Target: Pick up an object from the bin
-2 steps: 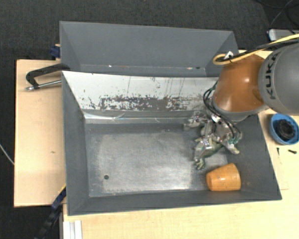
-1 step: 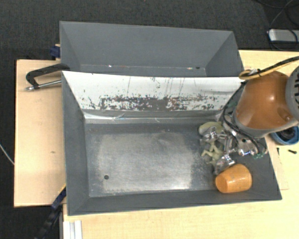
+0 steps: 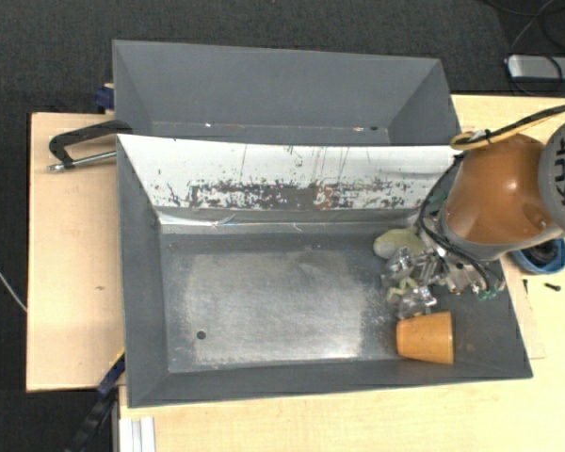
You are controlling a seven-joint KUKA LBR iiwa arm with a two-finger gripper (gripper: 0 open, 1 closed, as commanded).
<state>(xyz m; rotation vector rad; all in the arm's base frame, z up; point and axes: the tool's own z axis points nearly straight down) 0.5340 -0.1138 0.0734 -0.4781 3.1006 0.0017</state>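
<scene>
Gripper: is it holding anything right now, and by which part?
It cannot be told. The gripper is low at the right end of the bin, between the orange cup and a pale roundish piece; no hold on either shows.

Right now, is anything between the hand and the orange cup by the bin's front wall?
Nothing visible. The hand is right beside the orange cup; the pale disc lies on the hand's far side.
</scene>
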